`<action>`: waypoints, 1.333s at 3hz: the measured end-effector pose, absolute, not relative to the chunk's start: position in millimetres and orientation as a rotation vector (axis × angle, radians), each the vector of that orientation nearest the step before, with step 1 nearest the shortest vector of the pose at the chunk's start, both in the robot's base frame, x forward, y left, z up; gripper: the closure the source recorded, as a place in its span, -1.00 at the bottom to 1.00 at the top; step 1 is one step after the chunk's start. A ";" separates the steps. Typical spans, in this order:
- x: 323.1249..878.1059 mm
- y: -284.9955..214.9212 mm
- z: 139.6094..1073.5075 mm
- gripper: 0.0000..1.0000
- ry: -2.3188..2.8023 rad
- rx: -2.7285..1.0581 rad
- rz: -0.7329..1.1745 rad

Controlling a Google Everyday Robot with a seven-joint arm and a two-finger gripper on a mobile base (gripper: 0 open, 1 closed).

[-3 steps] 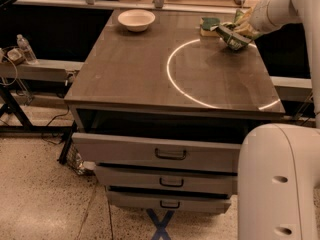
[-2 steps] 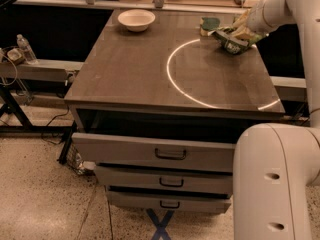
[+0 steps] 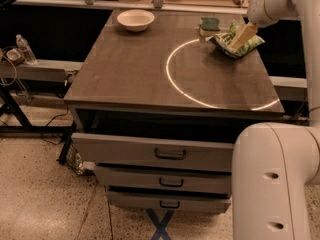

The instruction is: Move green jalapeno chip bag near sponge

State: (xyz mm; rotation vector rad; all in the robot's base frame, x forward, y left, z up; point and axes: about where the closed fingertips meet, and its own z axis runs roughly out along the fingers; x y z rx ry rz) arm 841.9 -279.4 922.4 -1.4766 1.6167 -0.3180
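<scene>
The hand [image 3: 243,34] is just above the green jalapeno chip bag [image 3: 224,42] at the far right corner of the desk [image 3: 140,79]; whether it grips the bag or has released it cannot be told. Compared with one second ago the bag has hardly shifted and lies just right of the sponge [image 3: 210,24], touching or nearly touching it. Judgement: the placement condition appears met, and the remaining step is withdrawal of the hand

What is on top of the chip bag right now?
The gripper sits over the bag, covering its middle. Only the bag's green edges show, beside the sponge on the table.
</scene>
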 end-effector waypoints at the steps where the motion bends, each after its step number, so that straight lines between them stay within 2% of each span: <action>1: 813.4 -294.3 1033.6 -1.00 1.496 -1.235 -0.293; 2: 778.4 -306.8 1120.2 -1.00 1.379 -1.072 -0.264; 3: 730.0 -350.7 1222.2 -1.00 1.266 -0.849 -0.332; 4: 713.4 -359.4 1251.1 -1.00 1.222 -0.785 -0.347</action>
